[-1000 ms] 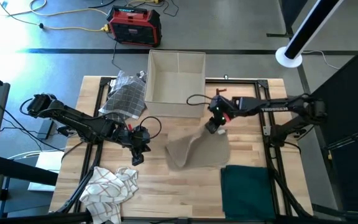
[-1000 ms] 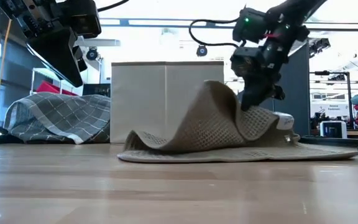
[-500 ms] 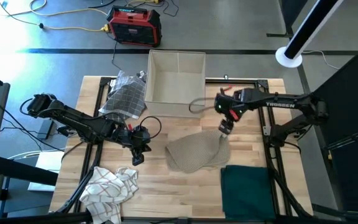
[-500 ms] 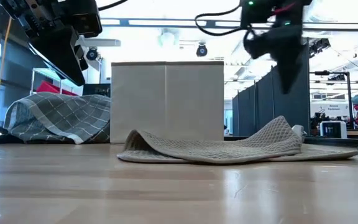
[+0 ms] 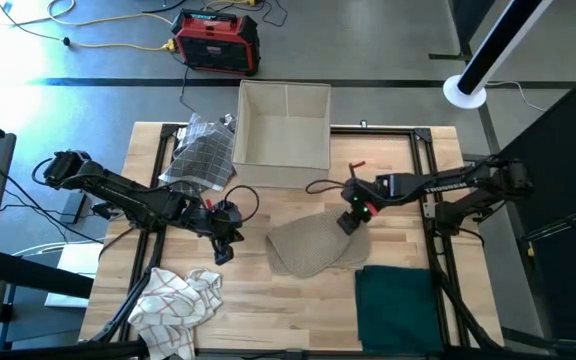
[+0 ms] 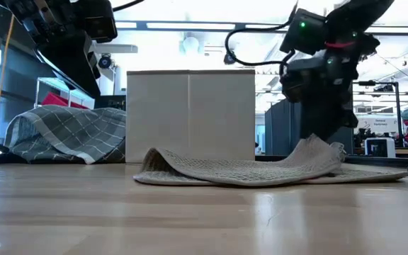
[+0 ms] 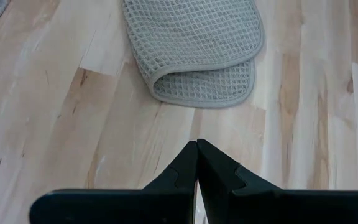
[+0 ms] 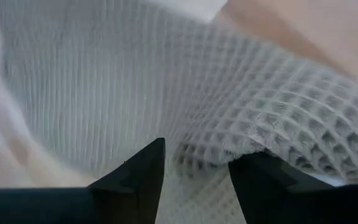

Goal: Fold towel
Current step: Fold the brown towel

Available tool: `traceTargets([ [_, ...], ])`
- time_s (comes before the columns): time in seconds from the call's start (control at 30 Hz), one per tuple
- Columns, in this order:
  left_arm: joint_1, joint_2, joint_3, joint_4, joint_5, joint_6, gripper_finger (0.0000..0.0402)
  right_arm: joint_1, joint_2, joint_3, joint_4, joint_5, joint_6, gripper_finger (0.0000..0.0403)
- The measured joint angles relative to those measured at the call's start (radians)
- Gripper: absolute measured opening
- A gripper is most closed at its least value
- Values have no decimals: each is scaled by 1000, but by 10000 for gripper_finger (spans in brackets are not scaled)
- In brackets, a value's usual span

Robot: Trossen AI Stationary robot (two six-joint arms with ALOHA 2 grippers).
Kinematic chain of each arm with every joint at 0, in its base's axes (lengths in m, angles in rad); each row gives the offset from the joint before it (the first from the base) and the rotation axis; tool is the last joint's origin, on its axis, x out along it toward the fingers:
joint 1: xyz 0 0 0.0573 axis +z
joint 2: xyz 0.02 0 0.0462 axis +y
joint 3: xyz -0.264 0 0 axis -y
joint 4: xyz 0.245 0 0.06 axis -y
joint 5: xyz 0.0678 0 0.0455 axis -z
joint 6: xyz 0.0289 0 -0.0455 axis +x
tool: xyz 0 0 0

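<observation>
Wooden bench carries the half-folded waffle towel mid-surface. Right end effector is spread open over its raised edge; left end effector, closed, waits nearby. Edges should be aligned before pressing.

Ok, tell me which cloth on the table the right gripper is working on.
The beige waffle towel at mid-table; the right gripper is down on it, fingers open.

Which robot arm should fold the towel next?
The right one, probably. Its claw is open and right down on the towel, at its edge. The left claw is shut and hangs apart from the towel, over bare table.
</observation>
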Motion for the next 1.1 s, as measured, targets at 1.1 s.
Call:
traceTargets([
  [1.1,-1,499,0,583,-255,324,0,114,126,303,-198,579,460,1],
])
